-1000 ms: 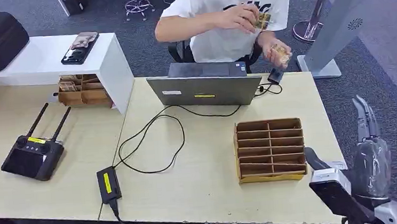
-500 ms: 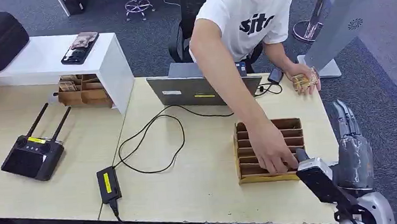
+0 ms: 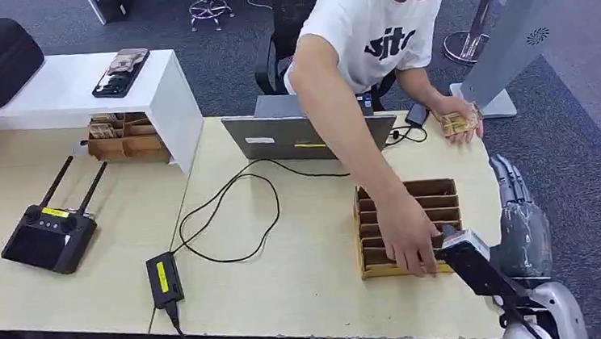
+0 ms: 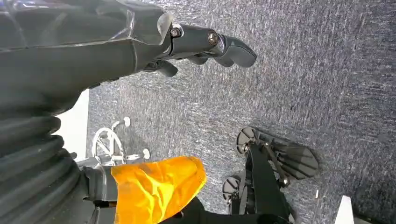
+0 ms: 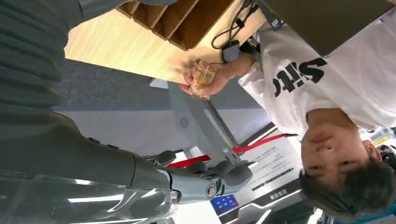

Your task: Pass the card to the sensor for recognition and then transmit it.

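At the worktop's right edge, head view, the right hand is raised with fingers straight and apart, holding nothing, just beside the compartmented cardboard box. A person's hand reaches into the box; their other hand, near the far right corner, holds a stack of yellowish cards. Right wrist view shows those cards glossy and translucent-looking. Left wrist view: the left hand over grey carpet, fingers loosely extended, holding nothing.

The pale wooden counter carries a compartmented cardboard box near its right edge; a grey laptop at the back; a black power adapter with looping cable; a black antenna controller at left.
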Controlling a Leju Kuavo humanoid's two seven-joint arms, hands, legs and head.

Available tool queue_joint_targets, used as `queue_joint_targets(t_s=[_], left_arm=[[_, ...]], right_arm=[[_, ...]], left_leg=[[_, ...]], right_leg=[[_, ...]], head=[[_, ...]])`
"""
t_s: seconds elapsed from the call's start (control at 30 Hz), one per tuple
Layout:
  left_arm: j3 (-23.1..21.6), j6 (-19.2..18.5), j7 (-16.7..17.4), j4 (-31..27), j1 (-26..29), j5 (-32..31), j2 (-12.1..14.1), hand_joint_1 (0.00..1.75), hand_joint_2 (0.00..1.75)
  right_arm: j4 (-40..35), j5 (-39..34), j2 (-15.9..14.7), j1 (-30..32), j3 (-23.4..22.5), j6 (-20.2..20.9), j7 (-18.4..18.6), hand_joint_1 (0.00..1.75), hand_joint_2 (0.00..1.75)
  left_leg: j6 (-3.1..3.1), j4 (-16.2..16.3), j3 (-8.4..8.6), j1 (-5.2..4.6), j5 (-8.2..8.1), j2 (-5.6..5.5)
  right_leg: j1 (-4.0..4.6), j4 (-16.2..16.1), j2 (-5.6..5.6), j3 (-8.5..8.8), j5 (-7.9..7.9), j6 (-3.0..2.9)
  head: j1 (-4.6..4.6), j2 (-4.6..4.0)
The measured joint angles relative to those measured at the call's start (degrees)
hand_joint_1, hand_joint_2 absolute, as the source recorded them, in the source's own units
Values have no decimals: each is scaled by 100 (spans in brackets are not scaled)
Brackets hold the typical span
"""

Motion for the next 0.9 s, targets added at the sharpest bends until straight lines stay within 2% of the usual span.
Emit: queue_joint_targets(t_s=[0.9], left_arm=[[-31, -7, 0, 0, 0, 0, 20, 0, 175]], right_arm=[[103, 79, -15, -31, 26, -7, 18, 0, 175]], left_leg=[[0, 0, 0, 0, 0, 0]], right_leg=[[0, 0, 0, 0, 0, 0]], head=[[2, 0]])
